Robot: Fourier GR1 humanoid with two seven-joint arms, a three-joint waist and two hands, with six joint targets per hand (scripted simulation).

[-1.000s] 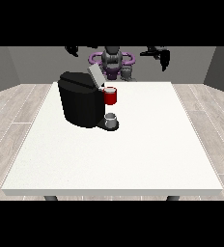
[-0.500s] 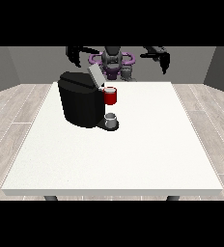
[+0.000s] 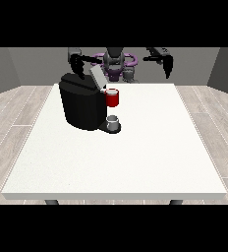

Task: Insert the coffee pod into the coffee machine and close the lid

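Note:
The black coffee machine (image 3: 81, 106) stands on the left half of the white table (image 3: 150, 147), its grey lid (image 3: 96, 77) tilted up and open. A red thing at the machine (image 3: 112, 98) sits under the lid at the front. Below it, a small grey thing (image 3: 113, 120) rests on the machine's base; I cannot tell whether it is the pod. The hand at the view's left (image 3: 77, 65) hangs in the air just behind the machine's top, fingers pointing down and holding nothing. Far from the machine, the hand at the view's right (image 3: 168, 67) hangs above the table's far edge, its fingers straight down.
The robot's torso (image 3: 117, 66) is behind the table's far edge. White tabletop stretches to the right and in front of the machine. Wood floor surrounds the table.
Both hands have come down a little from their raised position. The hand at the view's left now hangs closer to the machine's top. The machine and lid have not moved.

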